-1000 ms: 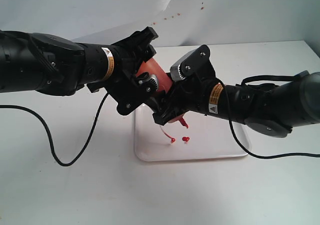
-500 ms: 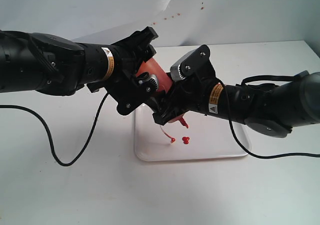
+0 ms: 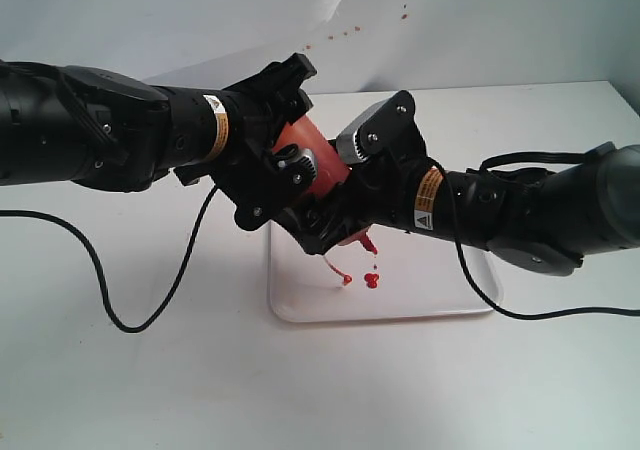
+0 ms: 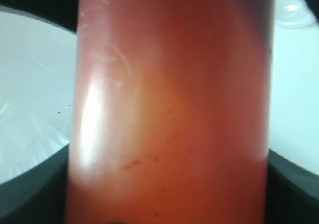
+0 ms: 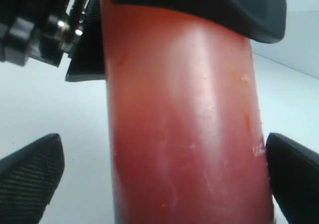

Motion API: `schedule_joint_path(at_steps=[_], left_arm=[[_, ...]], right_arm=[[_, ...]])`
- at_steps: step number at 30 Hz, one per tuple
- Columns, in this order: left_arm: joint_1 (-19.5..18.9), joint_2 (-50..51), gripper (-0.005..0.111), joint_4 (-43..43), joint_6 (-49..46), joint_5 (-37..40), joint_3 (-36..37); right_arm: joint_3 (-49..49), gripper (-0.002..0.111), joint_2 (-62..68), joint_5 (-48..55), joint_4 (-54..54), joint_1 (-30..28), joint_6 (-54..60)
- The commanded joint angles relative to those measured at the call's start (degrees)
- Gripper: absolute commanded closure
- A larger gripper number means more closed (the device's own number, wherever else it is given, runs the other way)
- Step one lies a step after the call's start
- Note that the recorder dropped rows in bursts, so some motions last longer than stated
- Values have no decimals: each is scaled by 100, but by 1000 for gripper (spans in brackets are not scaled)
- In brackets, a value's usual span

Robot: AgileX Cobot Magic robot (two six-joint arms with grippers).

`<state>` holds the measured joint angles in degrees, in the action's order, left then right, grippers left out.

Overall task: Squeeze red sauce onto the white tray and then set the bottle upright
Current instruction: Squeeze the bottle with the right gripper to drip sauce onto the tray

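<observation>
The bottle [image 3: 305, 142], likely light, smooth and soft-walled, hangs nozzle-down over the white tray [image 3: 440, 295]; the left gripper [image 3: 285, 150] clamps its body; the right gripper [image 3: 332, 218] straddles it loosely, one finger apart; mid-body suits squeezing.

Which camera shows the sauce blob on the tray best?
The exterior view: the sauce blob lies in plain sight on the tray. Both wrist views are filled by the bottle, no blob.
</observation>
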<state>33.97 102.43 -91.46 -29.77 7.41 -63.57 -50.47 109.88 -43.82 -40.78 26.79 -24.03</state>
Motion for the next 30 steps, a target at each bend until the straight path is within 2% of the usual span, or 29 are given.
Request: schedule_joint_path(at_steps=[1,4,6,8,12,13,17,19,21,22,26,28,30], left_arm=[[27,-112,107,99,142,10,-77],[27,-112,107,99,142,10,-77],[27,-112,107,99,142,10,-77],[27,-112,107,99,142,10,-77],[27,-112,107,110,142,10,-77],[27,-112,107,110,142,10,-77],[27,-112,107,112,142,34,-77],[27,-112,107,112,155,35,-77],[27,-112,107,112,265,35,-77],[27,-112,107,112,296,35,-77],[27,-112,107,112,488,35,-77],[27,-112,107,112,607,35,-77],[27,-112,107,112,786,35,-77]], right_arm=[[-32,3,-27,-94,-53,15,-16],[-32,9,-27,-94,-53,15,-16],[-32,23,-27,-94,-53,15,-16],[-32,45,-27,-94,-53,15,-16],[-32,107,-27,-94,-53,15,-16],[-32,107,-27,-123,-39,15,-45],[-32,107,-27,-245,-25,15,-45],[-32,101,-27,-266,7,15,-45],[-32,87,-27,-266,7,15,-45],[-32,76,-27,-266,7,15,-45],[-32,17,-27,-343,7,15,-45],[-32,3,-39,-369,7,15,-24],[-32,3,-75,-411,-78,15,-22]])
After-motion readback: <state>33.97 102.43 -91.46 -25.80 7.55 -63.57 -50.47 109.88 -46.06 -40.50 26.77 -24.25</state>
